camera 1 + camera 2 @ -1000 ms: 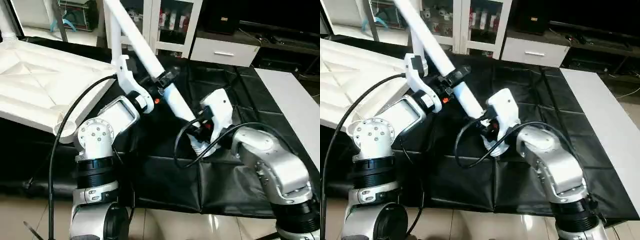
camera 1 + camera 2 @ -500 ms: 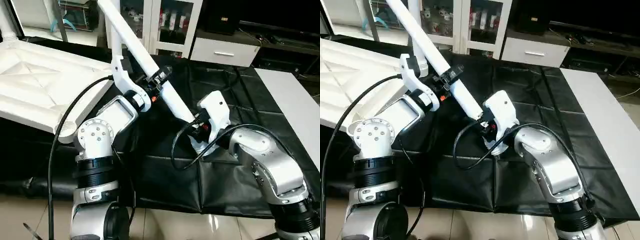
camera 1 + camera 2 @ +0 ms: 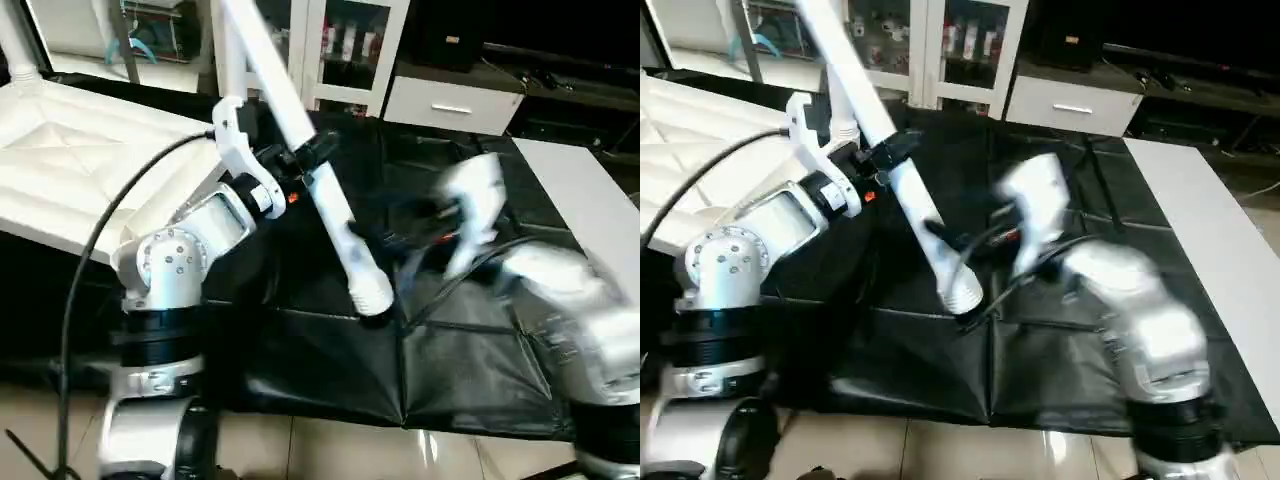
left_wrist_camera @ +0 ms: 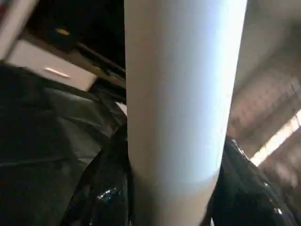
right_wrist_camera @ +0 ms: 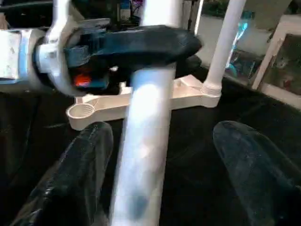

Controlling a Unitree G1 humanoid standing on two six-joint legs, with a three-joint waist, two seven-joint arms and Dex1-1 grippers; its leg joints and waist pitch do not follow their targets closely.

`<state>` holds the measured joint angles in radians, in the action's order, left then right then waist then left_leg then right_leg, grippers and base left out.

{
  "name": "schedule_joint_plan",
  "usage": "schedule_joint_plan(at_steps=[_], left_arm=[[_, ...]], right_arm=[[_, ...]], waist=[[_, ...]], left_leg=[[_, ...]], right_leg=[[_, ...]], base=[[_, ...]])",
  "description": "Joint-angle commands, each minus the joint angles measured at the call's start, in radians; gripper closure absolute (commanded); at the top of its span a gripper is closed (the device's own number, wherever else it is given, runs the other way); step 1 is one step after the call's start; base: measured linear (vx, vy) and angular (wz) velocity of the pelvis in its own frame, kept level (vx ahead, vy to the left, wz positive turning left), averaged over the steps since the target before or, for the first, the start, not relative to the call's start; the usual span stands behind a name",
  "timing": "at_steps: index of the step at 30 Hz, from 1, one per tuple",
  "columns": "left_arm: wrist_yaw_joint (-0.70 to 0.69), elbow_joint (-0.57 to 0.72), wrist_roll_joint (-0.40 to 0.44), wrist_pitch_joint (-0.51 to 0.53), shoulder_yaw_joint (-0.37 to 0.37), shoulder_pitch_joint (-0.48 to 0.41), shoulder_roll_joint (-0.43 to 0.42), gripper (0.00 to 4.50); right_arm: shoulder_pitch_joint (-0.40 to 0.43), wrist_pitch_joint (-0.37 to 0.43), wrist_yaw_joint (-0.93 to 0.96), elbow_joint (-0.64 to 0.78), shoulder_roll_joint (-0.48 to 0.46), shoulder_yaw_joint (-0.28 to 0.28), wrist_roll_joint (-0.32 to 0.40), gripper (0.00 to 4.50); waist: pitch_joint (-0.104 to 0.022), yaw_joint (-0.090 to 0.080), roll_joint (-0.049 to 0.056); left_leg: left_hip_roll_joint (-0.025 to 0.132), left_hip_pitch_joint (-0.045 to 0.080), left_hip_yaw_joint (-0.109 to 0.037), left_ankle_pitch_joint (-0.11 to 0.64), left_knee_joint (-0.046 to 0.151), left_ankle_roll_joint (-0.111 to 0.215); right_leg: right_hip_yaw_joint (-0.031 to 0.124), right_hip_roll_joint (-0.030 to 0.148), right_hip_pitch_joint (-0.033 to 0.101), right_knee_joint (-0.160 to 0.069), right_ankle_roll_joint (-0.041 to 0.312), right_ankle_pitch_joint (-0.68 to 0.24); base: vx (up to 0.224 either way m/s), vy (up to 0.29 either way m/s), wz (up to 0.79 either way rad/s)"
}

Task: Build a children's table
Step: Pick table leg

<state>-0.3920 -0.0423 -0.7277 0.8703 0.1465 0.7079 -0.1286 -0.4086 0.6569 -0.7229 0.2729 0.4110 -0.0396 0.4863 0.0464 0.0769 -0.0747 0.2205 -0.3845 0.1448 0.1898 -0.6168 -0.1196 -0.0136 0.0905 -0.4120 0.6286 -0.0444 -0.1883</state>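
One long, smooth white plastic tube leg (image 3: 330,205) slants over the black cloth work table (image 3: 470,370), its ribbed end low. The left gripper (image 3: 305,155) is clamped around it. Beside this leg, the right gripper (image 5: 155,155) stands wide apart and holds nothing. The right wrist view shows the white ribbed table top (image 5: 141,101) behind the leg, with another leg upright in a corner socket.

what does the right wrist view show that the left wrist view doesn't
Right wrist view alone: the left end effector clamped across the leg, the table top's empty corner socket, another leg standing in a socket, and the right end effector's own spread fingers either side of the leg without touching. Left wrist view alone: a white drawer front. Both: the held leg and the black cloth.
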Motion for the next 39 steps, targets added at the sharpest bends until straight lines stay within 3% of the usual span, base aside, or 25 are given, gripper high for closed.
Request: schedule_joint_plan(at_steps=[1,3,8,12,20,28,39], left_arm=[[-0.113,0.046,-0.001,0.023,-0.076,0.016,-0.028,2.75],[-0.172,0.049,-0.011,0.028,-0.104,0.040,-0.055,2.75],[-0.324,0.038,-0.022,0.020,-0.161,0.106,-0.101,2.75],[-0.392,0.030,-0.011,-0.001,-0.191,0.135,-0.122,2.75],[-0.494,0.051,-0.018,-0.004,-0.229,0.141,-0.148,2.75],[-0.519,0.036,-0.021,-0.013,-0.226,0.156,-0.142,2.75],[-0.557,0.035,-0.015,-0.016,-0.244,0.158,-0.143,2.75]], right_arm=[[-0.033,0.083,-0.058,-0.027,0.052,-0.050,0.071,0.79],[-0.051,0.153,-0.101,-0.045,0.085,-0.048,0.122,0.79],[-0.052,0.239,-0.248,-0.060,0.142,0.010,0.203,0.79],[-0.035,0.214,-0.319,-0.065,0.191,0.093,0.162,0.79],[-0.049,0.175,-0.330,-0.092,0.186,0.153,0.114,0.79],[-0.042,0.141,-0.366,-0.104,0.194,0.200,0.095,0.79],[-0.028,0.120,-0.379,-0.104,0.190,0.235,0.079,1.71]], waist=[[-0.063,0.000,0.020],[-0.063,0.002,0.020],[-0.064,0.006,0.015],[-0.064,0.013,0.012],[-0.064,0.014,0.013],[-0.066,0.015,0.012],[-0.067,0.016,0.014]], left_leg=[[-0.017,0.020,0.027,0.131,0.081,-0.013],[-0.015,0.018,0.028,0.116,0.079,-0.011],[-0.017,0.014,0.030,0.097,0.077,-0.004],[-0.014,0.015,0.032,0.086,0.076,-0.005],[-0.013,0.016,0.031,0.113,0.078,-0.020],[-0.013,0.013,0.031,0.099,0.077,-0.011],[-0.013,0.015,0.031,0.098,0.076,-0.007]], right_leg=[[0.006,0.002,0.056,-0.059,0.200,-0.037],[0.007,0.004,0.057,-0.057,0.209,-0.016],[0.006,0.006,0.061,-0.056,0.231,-0.009],[0.007,0.008,0.061,-0.055,0.239,-0.009],[0.006,0.010,0.058,-0.056,0.238,-0.049],[0.005,0.009,0.060,-0.053,0.245,-0.026],[0.005,0.009,0.061,-0.051,0.253,-0.012]], base=[[0.000,0.000,0.00],[0.000,0.000,0.00],[0.000,0.000,0.00],[0.000,0.000,0.00],[0.000,0.000,0.00],[0.000,0.000,0.00],[0.000,0.000,0.00]])
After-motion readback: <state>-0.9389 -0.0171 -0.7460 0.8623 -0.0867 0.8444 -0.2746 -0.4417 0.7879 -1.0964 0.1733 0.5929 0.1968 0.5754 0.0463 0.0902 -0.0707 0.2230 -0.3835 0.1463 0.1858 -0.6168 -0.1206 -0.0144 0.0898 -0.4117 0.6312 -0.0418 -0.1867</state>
